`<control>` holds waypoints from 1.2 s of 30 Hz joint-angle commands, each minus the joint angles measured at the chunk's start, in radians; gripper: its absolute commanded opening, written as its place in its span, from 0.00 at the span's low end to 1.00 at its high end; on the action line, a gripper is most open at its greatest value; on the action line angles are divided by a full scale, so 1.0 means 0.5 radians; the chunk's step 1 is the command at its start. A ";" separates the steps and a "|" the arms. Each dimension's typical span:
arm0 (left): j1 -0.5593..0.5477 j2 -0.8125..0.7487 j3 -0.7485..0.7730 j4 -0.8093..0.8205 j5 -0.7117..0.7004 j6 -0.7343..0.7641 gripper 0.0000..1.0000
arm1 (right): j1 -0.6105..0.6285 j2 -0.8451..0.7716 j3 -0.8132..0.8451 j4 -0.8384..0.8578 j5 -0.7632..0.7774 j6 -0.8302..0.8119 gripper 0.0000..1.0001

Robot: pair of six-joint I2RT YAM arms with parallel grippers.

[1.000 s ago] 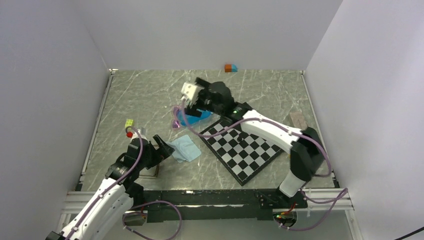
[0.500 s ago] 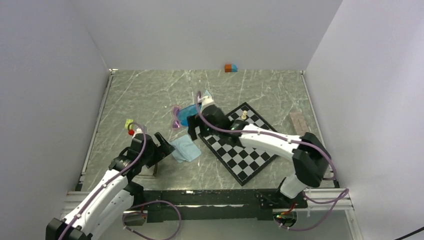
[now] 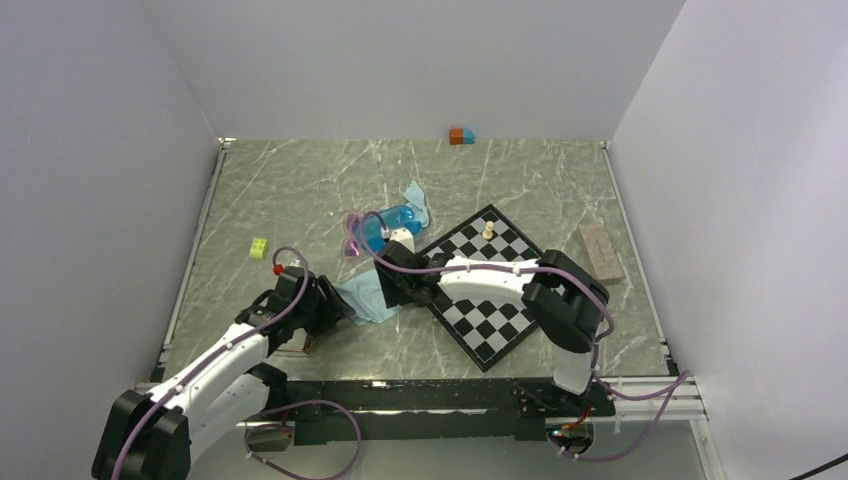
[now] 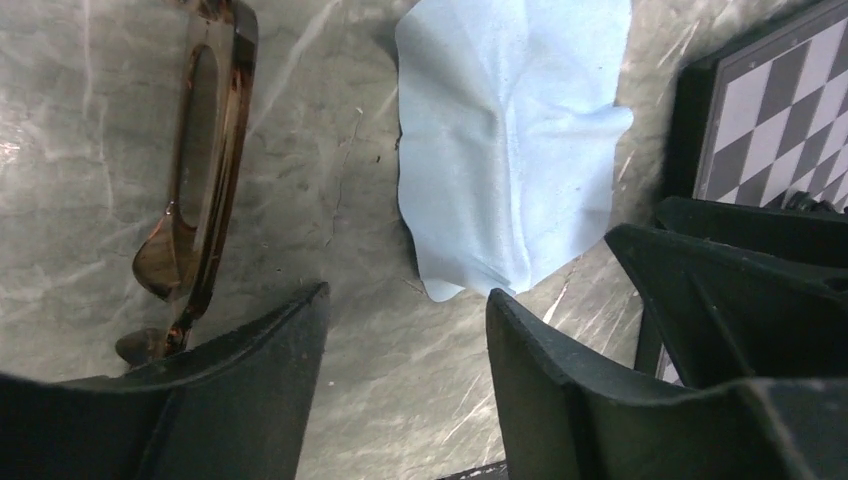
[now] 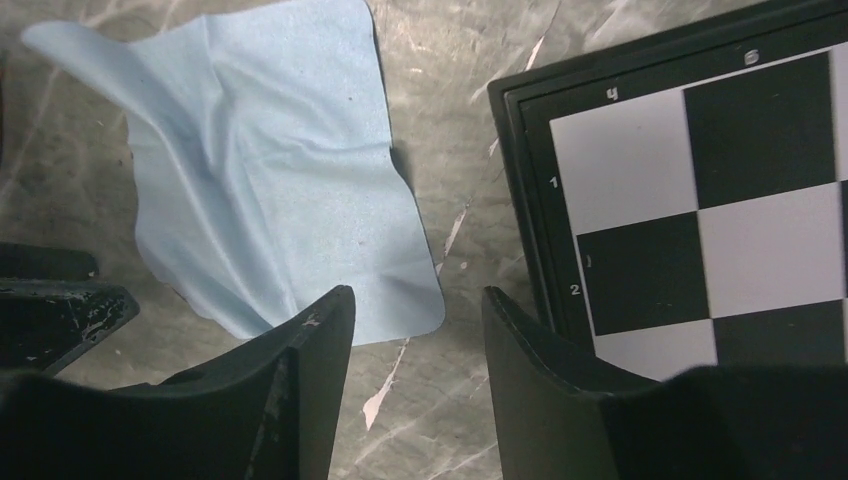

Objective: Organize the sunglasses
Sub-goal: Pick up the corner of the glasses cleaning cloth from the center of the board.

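The brown sunglasses (image 4: 205, 150) lie folded on the table left of a light-blue cloth (image 4: 510, 140); from above only a bit of them (image 3: 309, 343) shows under my left arm. The purple sunglasses (image 3: 352, 236) rest further back against the blue case (image 3: 392, 222). My left gripper (image 4: 408, 297) hangs open over bare table at the cloth's near corner. My right gripper (image 5: 417, 295) is open too, low between the cloth (image 5: 270, 170) and the chessboard (image 5: 700, 180). Seen from above, the left gripper (image 3: 335, 305) and right gripper (image 3: 388, 292) flank the cloth (image 3: 365, 298).
The chessboard (image 3: 490, 285) lies tilted at centre right with one chess piece (image 3: 488, 230) on it. A second cloth (image 3: 415, 194) sits behind the case. A yellow-green brick (image 3: 259, 248), an orange-blue block (image 3: 461, 136) and a pinkish block (image 3: 601, 251) lie around the table.
My right arm swung from the blue case down to the near cloth's right side. The left gripper edged toward the cloth. Both pairs of jaws have narrowed.
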 commanded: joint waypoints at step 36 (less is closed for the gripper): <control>-0.158 0.165 0.756 -0.366 -0.160 0.280 0.00 | 0.084 -0.246 0.341 -0.103 -0.038 -0.109 0.00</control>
